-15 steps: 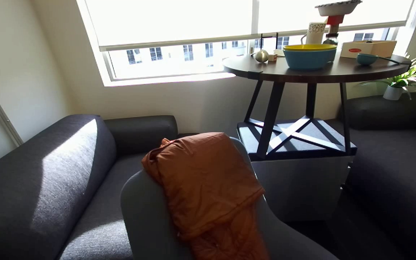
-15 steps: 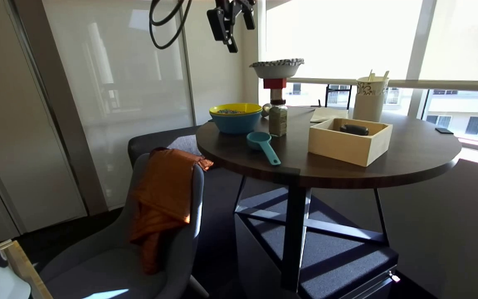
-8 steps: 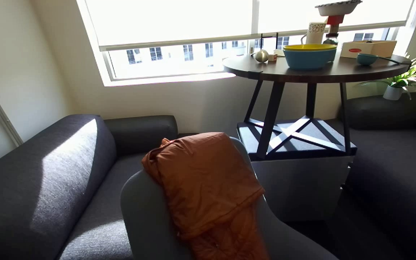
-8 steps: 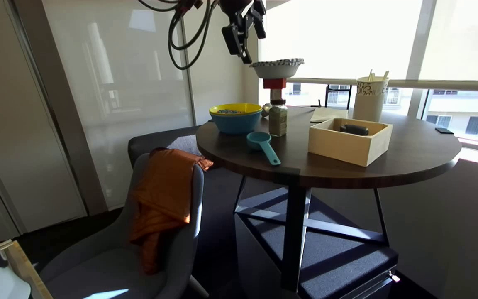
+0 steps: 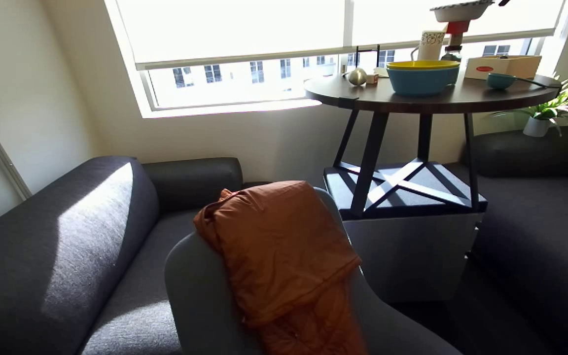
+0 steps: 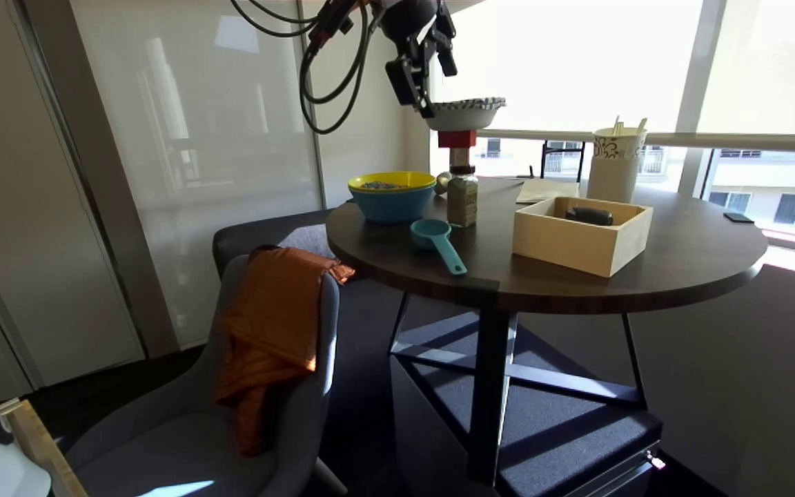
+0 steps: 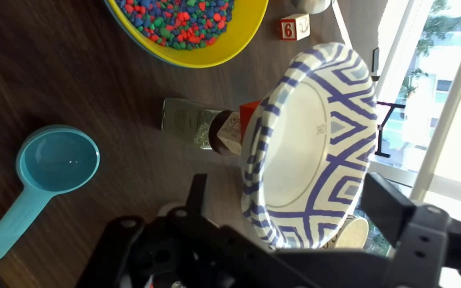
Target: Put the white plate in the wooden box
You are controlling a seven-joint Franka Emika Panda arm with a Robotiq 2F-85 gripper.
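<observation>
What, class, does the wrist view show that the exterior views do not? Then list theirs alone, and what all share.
Only the wrist view: the patterned inside of the white plate, and a legible red figure on the small block.

Only the exterior views: the orange cloth over the grey chair, in both. The wooden box shows in both too; I cannot make it out in the wrist view.

Shared by all three: the plate on the red block, above the jar; the yellow bowl, the blue scoop and the dark table.
</observation>
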